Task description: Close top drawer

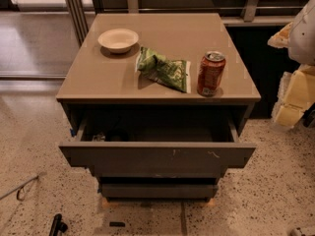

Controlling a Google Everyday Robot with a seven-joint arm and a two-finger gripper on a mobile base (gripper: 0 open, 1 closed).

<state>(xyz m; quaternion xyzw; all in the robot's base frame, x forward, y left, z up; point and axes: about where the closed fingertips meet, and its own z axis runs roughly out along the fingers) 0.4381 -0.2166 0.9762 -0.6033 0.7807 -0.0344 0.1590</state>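
Observation:
The top drawer (157, 156) is pulled out from the grey-brown cabinet. Its wide dark front has small whitish scuffs right of centre. Its dark inside (157, 129) shows, with a few small items at the left. Two narrower dark drawer fronts (158, 190) sit below it, pushed in. My gripper (293, 100) shows as white and yellowish parts at the right edge of the camera view, off to the right of the cabinet, level with its top and well apart from the drawer.
On the cabinet top (98, 77) stand a white bowl (118, 39), a green chip bag (165, 69) and a red soda can (211, 73). The floor is speckled. A thin cable (19, 188) and a black object (57, 225) lie at the lower left.

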